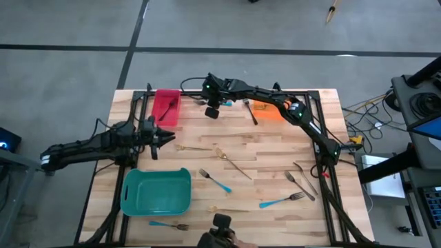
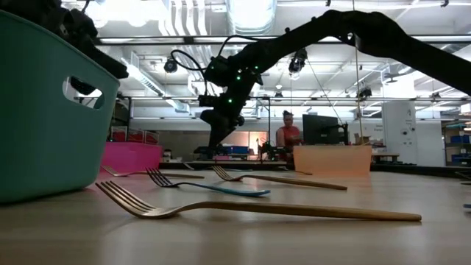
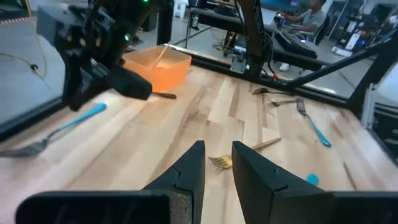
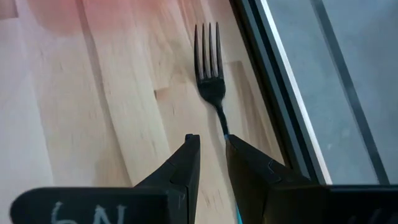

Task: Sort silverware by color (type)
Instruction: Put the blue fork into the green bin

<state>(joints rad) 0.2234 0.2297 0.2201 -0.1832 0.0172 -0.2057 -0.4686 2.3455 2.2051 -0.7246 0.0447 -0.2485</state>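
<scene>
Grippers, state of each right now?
Left gripper: open, holding nothing.
Right gripper: cannot be told; the blue-handled fork lies in line with it, held or not unclear.
</scene>
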